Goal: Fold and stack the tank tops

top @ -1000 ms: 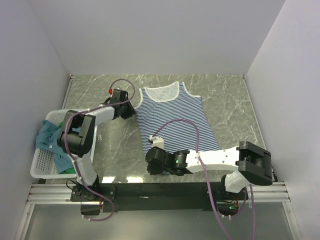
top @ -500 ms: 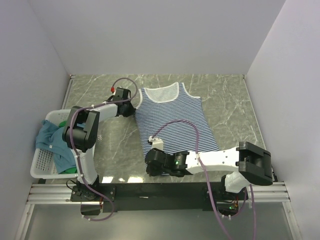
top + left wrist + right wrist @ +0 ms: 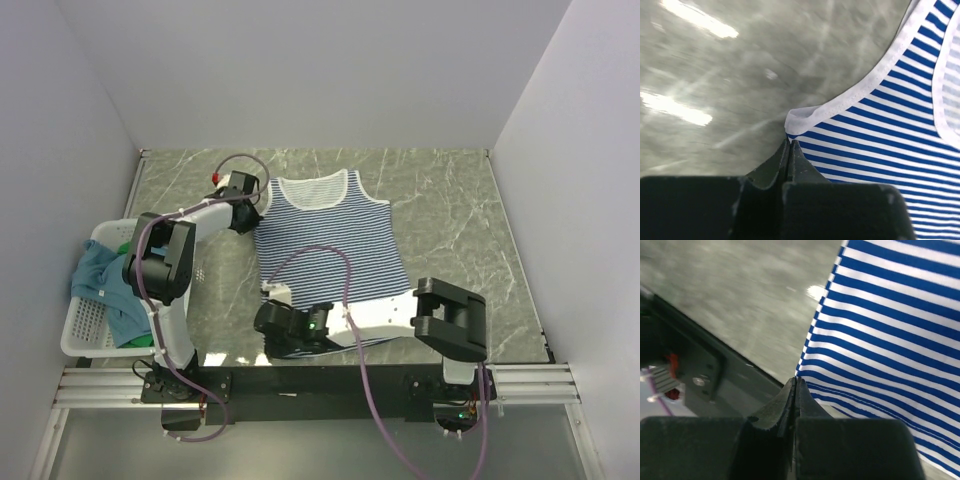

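Starting with the grey marbled surface (image 3: 450, 200): carries the striped tank top (image 3: 330, 240) at its middle, spread flat, neck towards the far side, hem towards the near edge. Not yet folded anywhere in view.

Next, at the near left, the white mesh basket (image 3: 85, 335), holding the teal tank top (image 3: 98, 272), bunched and spilling over the rim, and beside it a scrap of the green tank top (image 3: 135, 341). Both untouched, well apart from the striped one.

Then the left claw (image 3: 789, 146): pressed together on the white-bound edge at the left underarm corner of the striped tank top, binding puckered up right at the tips.

Last, the right claw (image 3: 795, 382): likewise pinched together, on the near left hem corner, close to the mounting rail (image 3: 330, 382).

Judging from that: gripped along its left side, probably ready for a first fold across to the right. No garment folded, no stack begun. Left to do: folding this one, then the same for teal and green, then stacking.
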Controlling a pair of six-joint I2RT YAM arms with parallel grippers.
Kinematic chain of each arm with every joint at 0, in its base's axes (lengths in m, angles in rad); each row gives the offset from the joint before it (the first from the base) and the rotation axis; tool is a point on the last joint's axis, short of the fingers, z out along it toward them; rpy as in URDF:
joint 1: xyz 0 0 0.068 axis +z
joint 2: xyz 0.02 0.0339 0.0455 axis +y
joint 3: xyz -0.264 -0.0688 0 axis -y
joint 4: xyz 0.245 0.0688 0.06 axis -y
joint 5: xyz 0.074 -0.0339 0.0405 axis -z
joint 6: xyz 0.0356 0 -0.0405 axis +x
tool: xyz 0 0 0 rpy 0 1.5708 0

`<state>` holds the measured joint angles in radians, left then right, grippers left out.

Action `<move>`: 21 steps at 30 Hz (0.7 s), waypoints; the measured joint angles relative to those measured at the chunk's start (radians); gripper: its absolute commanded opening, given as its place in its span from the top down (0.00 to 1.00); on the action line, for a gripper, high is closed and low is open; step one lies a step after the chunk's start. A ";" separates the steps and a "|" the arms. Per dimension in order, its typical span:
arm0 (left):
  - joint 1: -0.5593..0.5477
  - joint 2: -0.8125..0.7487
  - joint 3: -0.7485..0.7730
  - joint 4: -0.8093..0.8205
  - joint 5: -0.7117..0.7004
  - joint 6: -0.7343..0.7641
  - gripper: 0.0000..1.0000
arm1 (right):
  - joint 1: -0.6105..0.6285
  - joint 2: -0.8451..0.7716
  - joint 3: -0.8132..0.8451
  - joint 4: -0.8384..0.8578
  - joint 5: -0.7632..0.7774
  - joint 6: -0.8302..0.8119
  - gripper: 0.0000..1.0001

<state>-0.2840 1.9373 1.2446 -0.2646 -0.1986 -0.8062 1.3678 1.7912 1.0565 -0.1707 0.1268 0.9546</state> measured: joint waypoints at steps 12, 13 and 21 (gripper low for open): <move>0.037 -0.040 0.091 -0.089 -0.029 0.004 0.99 | -0.054 -0.048 0.082 -0.024 -0.016 -0.055 1.00; 0.035 -0.042 0.093 -0.087 -0.023 0.000 0.99 | -0.061 -0.064 0.071 -0.025 -0.014 -0.056 1.00; -0.005 -0.042 0.138 -0.077 0.013 -0.027 0.99 | -0.109 -0.207 -0.055 -0.026 0.013 -0.055 1.00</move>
<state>-0.2893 1.8950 1.3823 -0.3412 -0.1860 -0.8337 1.2587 1.5845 1.0012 -0.1967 0.1394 0.9001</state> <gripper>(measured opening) 0.013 0.008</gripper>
